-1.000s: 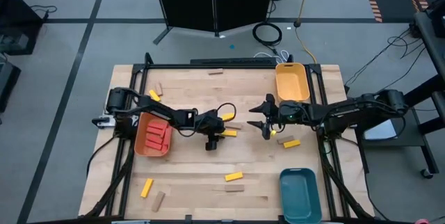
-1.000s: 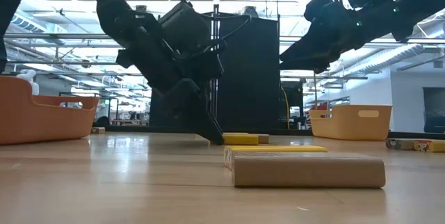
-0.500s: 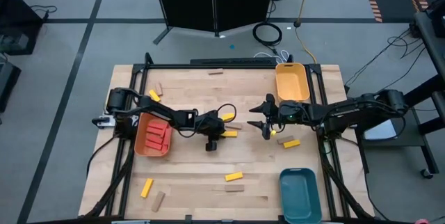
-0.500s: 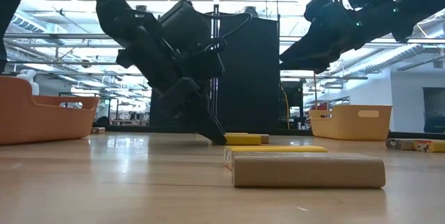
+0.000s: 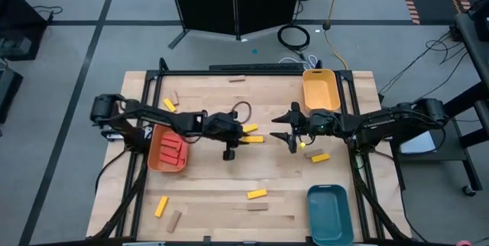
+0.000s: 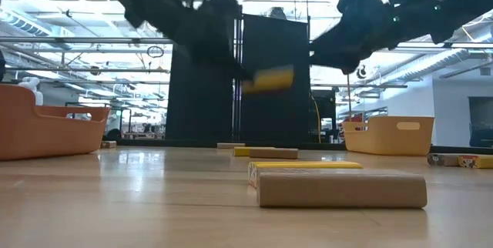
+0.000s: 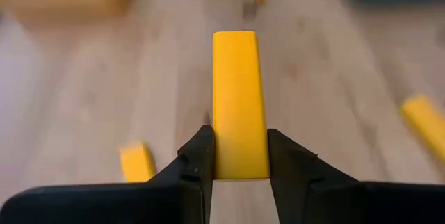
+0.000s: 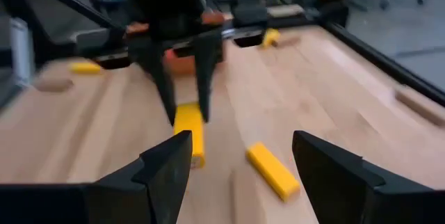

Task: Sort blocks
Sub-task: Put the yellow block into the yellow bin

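— One flat yellow wooden block point(image 7: 239, 106) sits pinched between the left gripper point(image 7: 238, 156) fingers, doesn't it?

— Yes. The two dark fingers point(image 7: 198, 156) press its long sides, and most of the bar sticks out ahead of them. From table height the bar hangs clear of the wood, high up near the middle of the view.

— Where is that over the table?

— Near the centre, seen from above. A second yellow block point(image 5: 254, 139) lies flat just beside the gripper at about 3 o'clock.

— And the other arm?

— The right gripper point(image 5: 290, 133) hovers a little further toward 3 o'clock, its fingers spread wide and holding nothing.

— What surrounds them?

— An orange rectangular tray point(image 5: 157, 159) holding red bars point(image 5: 174, 149) lies at 9 o'clock of the left gripper. A yellow-orange tray point(image 5: 321, 88) stands toward 1 o'clock at the table's far edge, and a teal tray point(image 5: 328, 211) at 5 o'clock on the near edge. Loose yellow bars rest at 6 o'clock point(image 5: 257, 194) and 7 o'clock point(image 5: 161, 205), with a plain tan bar point(image 5: 174, 220) near the latter.
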Controlling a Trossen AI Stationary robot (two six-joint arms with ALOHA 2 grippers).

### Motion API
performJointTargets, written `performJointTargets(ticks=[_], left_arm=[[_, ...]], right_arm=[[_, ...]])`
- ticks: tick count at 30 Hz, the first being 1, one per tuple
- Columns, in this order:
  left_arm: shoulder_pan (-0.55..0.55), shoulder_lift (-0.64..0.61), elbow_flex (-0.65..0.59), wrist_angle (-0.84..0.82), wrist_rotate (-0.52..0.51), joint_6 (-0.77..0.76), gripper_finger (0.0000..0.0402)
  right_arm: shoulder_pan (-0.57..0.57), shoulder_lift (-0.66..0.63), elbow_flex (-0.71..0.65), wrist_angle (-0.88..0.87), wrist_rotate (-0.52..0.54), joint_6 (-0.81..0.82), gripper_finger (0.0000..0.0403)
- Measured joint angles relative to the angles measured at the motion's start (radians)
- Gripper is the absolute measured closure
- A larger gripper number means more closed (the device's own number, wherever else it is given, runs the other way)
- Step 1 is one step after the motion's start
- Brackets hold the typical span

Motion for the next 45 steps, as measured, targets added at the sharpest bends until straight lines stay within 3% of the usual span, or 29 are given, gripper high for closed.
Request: performJointTargets(ticks=[3, 9, 16, 28, 38, 45], left_arm=[[0.000, -0.047, 0.002, 0.012, -0.001, 0.024, 0.0310], [0.000, -0.080, 0.003, 0.052, -0.030, 0.040, 0.0308], [0.000, -0.079, 0.001, 0.132, -0.037, 0.074, 0.0307], [0.000, -0.077, 0.002, 0.328, -0.020, 0.084, 0.0306], [0.000, -0.077, 0.002, 0.332, -0.019, 0.082, 0.0306], [0.000, -0.077, 0.002, 0.341, -0.019, 0.081, 0.0306]], right_arm=[[0.014, 0.000, 0.000, 0.058, -0.065, -0.063, 0.0157], [0.053, 0.000, 0.000, 0.149, -0.065, -0.170, 0.0128], [0.062, 0.006, 0.000, 0.187, -0.061, -0.181, 0.0102], [0.061, 0.010, 0.001, 0.301, -0.004, -0.259, 0.0104], [0.062, 0.073, 0.003, 0.443, -0.012, -0.290, 0.0122], [0.062, 0.142, 0.078, 0.434, -0.015, -0.304, 0.0122]])
